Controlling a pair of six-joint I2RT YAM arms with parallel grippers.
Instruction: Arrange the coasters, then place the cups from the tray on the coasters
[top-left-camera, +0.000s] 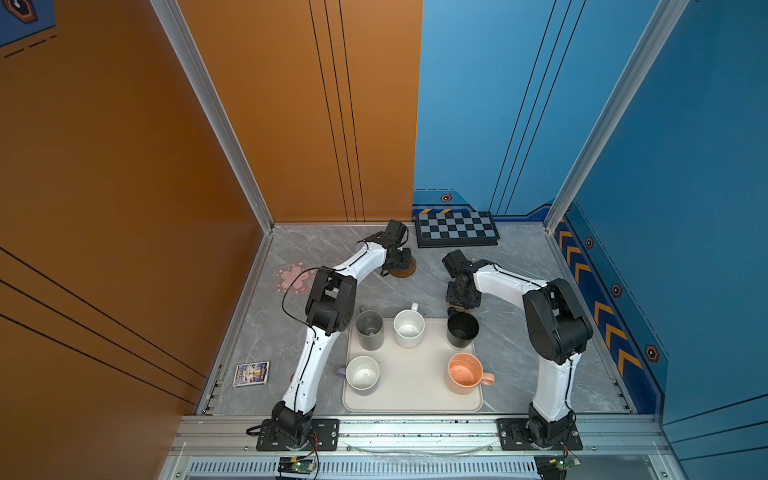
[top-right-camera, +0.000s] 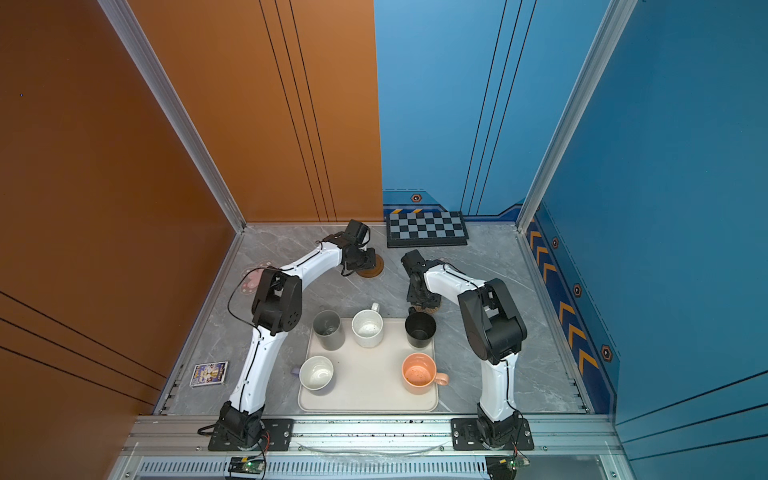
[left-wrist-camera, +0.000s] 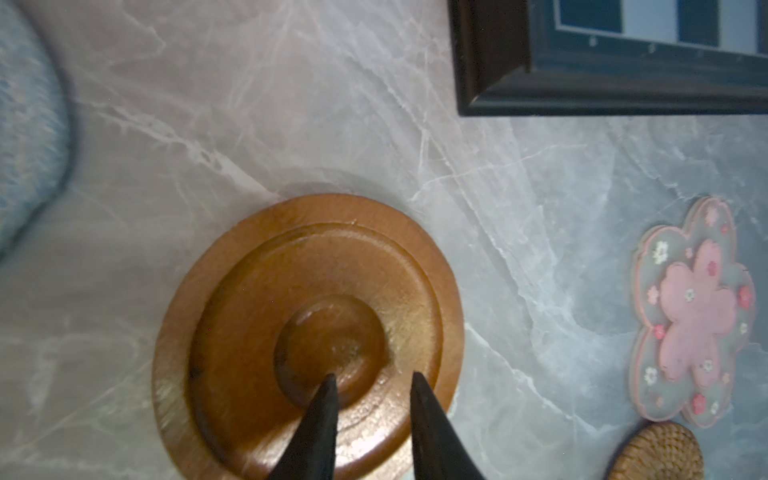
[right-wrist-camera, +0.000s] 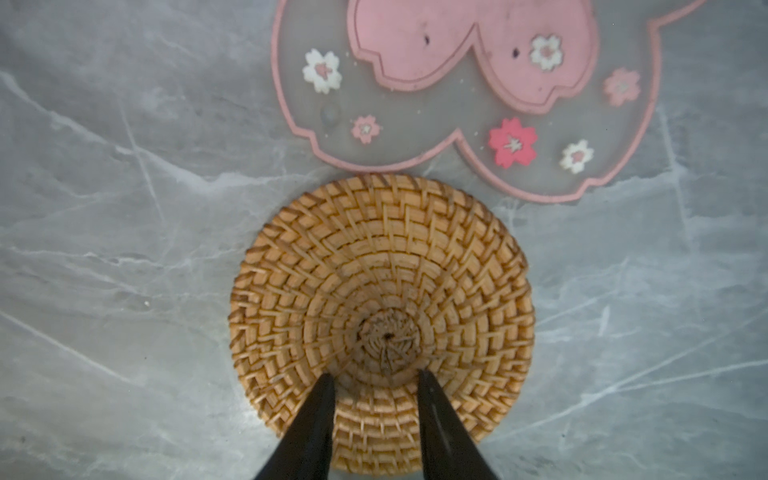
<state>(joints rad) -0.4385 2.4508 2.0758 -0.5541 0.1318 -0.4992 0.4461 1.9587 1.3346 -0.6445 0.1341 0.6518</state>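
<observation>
My left gripper (left-wrist-camera: 372, 376) hangs open over the brown ringed coaster (left-wrist-camera: 307, 332) at the back of the table (top-left-camera: 406, 271), its tips just above the disc's middle. My right gripper (right-wrist-camera: 376, 374) is open over the tan rattan coaster (right-wrist-camera: 382, 291), behind the tray (top-left-camera: 411, 399). One pink-flower coaster (right-wrist-camera: 478, 95) lies just beyond the rattan one. Another pink-flower coaster (top-left-camera: 291, 277) lies far left. The grey-blue knitted coaster (left-wrist-camera: 29, 124) shows at the edge of the left wrist view. On the tray stand the grey (top-left-camera: 370, 330), speckled white (top-left-camera: 409, 328), black (top-left-camera: 462, 329), peach (top-left-camera: 464, 373) and lavender-handled cups.
A black-and-grey chequered board (top-left-camera: 457, 228) lies against the back wall, close behind both grippers. A small printed card (top-left-camera: 251, 374) sits at the front left. Orange and blue walls close in the table on three sides.
</observation>
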